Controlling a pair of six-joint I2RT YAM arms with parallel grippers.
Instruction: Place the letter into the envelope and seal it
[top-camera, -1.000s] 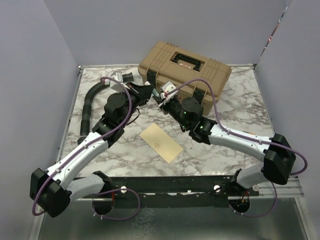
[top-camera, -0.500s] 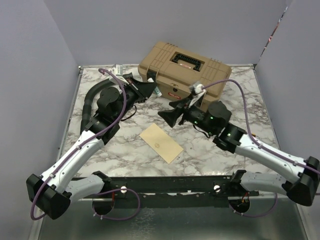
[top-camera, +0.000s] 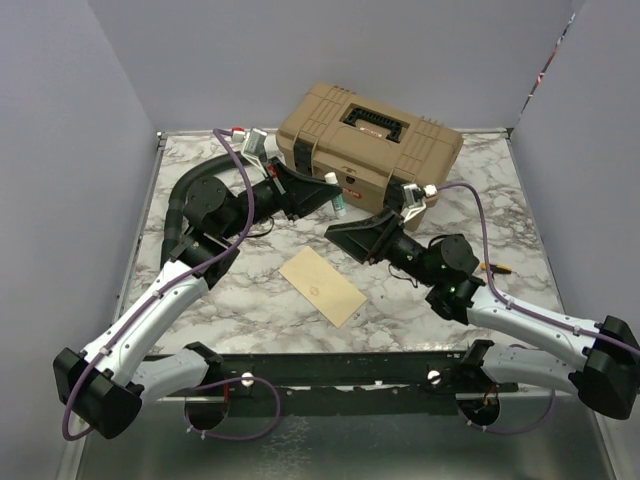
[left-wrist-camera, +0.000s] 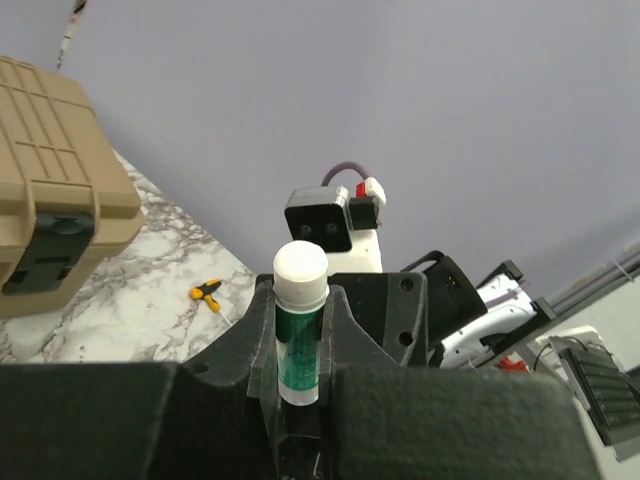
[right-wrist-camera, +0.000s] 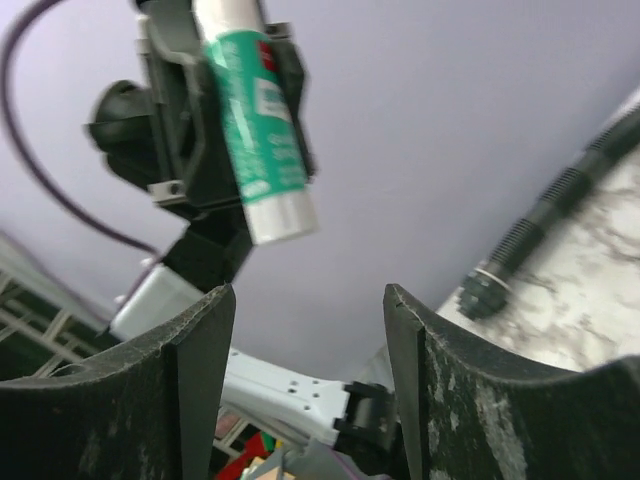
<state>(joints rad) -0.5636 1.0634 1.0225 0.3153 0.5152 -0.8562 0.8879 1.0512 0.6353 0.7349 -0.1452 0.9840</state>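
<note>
By the tan plastic toolbox (top-camera: 370, 135), left gripper (left-wrist-camera: 300, 300) clamps a green glue stick (left-wrist-camera: 299, 345); right gripper (right-wrist-camera: 308, 300), fingers apart, should pinch its white cap (left-wrist-camera: 300, 266) squarely.

Smooth plastic glue stick (left-wrist-camera: 300, 335) (matt toolbox (left-wrist-camera: 55, 165))
</note>
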